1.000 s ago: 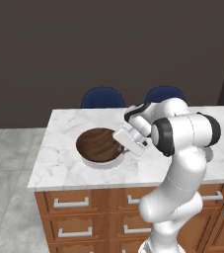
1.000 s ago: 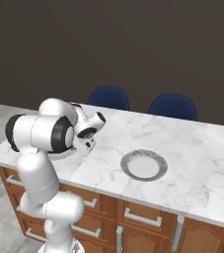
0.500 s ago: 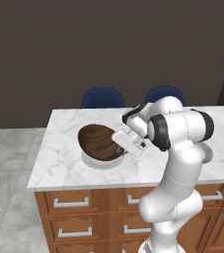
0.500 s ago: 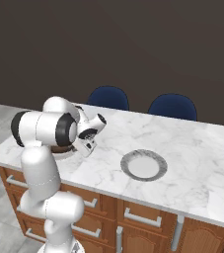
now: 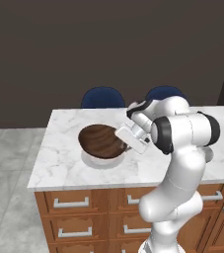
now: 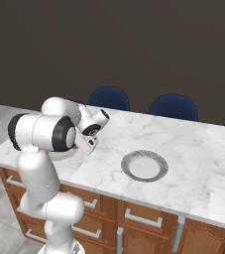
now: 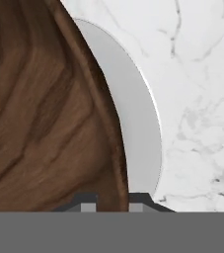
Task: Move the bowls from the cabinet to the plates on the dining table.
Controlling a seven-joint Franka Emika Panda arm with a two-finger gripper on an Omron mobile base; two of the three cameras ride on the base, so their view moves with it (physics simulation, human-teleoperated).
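Now the end effector [image 7: 111,200] pinches the wooden bowl's [image 5: 102,141] rim over a plate [image 7: 138,128].

The bowl [image 5: 102,141] sits over a plate [image 5: 97,160] at the left end of the table [image 6: 193,163]. A second plate [image 6: 144,165] lies to its right, two chairs [image 6: 109,97] behind the table.

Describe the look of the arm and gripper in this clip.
The arm is glossy white with rounded, bulbous links and dark bands at the joints. The gripper is a white blocky hand; its two small dark fingertips have pale square pads. No cables or markings are visible.
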